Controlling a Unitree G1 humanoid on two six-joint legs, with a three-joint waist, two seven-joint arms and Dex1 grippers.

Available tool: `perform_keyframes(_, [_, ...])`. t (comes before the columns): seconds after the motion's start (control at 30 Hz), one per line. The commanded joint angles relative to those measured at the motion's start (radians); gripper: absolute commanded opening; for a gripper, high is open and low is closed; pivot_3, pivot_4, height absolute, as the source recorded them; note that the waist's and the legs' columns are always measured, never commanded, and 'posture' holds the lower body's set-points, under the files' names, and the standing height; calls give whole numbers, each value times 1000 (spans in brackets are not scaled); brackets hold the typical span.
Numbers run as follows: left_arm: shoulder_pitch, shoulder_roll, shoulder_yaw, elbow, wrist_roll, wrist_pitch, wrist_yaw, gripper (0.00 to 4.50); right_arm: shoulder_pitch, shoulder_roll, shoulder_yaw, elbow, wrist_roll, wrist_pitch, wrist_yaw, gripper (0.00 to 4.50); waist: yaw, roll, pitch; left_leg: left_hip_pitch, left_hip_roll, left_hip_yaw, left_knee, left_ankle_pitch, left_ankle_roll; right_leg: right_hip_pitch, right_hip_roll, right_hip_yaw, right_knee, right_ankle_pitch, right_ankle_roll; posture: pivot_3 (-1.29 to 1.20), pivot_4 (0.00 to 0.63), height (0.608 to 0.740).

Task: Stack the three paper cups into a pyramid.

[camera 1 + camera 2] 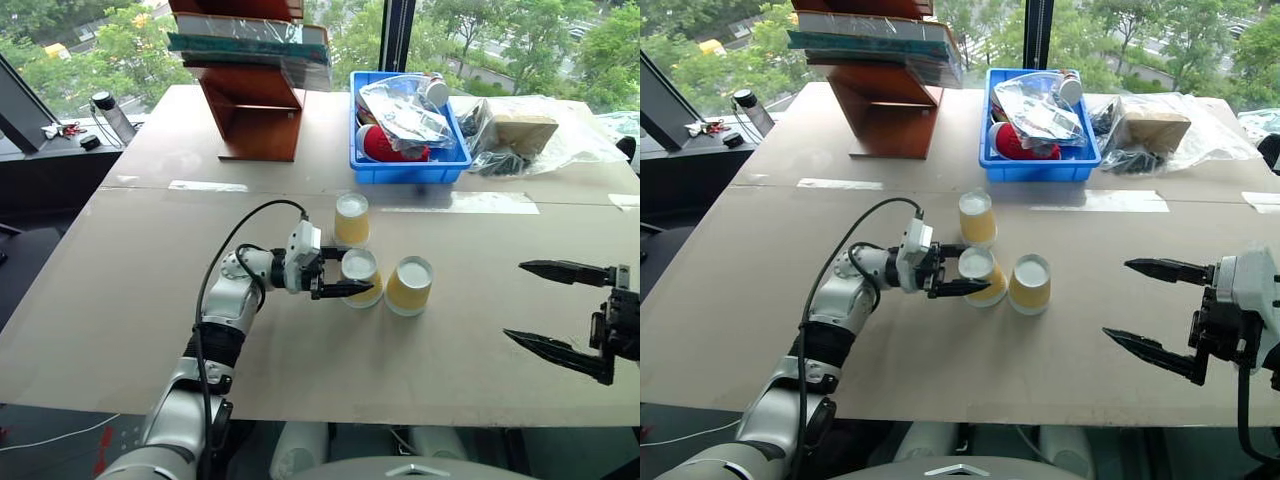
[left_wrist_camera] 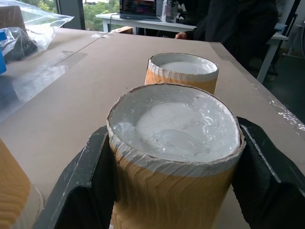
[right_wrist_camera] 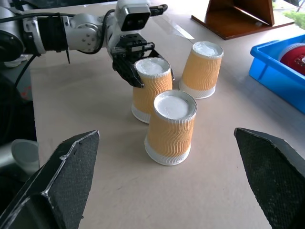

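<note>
Left tool (image 1: pixel 345 280) pinches the middle cup (image 1: pixel 361 276); right tool (image 1: pixel 545 317) hangs spread wide, empty.

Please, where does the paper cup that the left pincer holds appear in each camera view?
Left eye view: yellow-tan ribbed paper cup, upside down, centre, middle of three.
Right eye view: same cup, centre.
Left wrist view: large in the foreground, between the black fingers.
Right wrist view: upper middle, in the left pincer.
Shared landmark: brown cardboard tabletop.
</note>
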State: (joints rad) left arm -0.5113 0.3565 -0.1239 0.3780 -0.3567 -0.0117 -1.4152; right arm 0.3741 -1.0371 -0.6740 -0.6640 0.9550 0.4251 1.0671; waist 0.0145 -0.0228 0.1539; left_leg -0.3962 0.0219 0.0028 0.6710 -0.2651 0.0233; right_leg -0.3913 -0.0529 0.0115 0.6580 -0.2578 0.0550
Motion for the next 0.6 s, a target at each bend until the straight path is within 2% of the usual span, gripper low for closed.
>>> perform_keyframes(0.03, [0, -14, -15, -28, 3, 6, 12, 2601, -28, -2, -23, 13, 8, 19, 41, 4500, 3, 0, 0, 0, 0, -1, 0, 0, 0, 0, 0, -1, 0, 0, 0, 0, 150, 740])
perform_keyframes(0.37, [13, 2, -32, -81, -1, 41, 0, 2601, -19, 42, -29, -19, -22, 49, 49, 4500, 0, 0, 0, -1, 0, -3, 0, 0, 0, 0, 0, -3, 0, 0, 0, 0, 150, 740])
perform_keyframes(0.4, [15, 6, -32, -93, -5, 51, 1, 3402, -19, 46, -28, -22, -23, 50, 48, 4500, 0, 0, 0, -1, 0, -3, 0, 0, 0, 0, 0, -3, 0, 0, 0, 0, 150, 740])
perform_keyframes(0.5, [19, 24, -21, -136, -27, 101, 16, 4452, -23, 59, -13, -33, -26, 53, 39, 4500, 0, 0, 0, -1, 0, -3, 0, 0, 0, 0, 0, -3, 0, 0, 0, 0, 150, 740])
perform_keyframes(0.6, [37, 53, 10, -193, -53, 151, 42, 4452, -30, 74, -1, -40, -25, 54, 31, 4500, -2, 0, 0, -1, 0, -3, 0, 0, 0, 0, 0, -3, 0, 0, 0, 0, 150, 740])
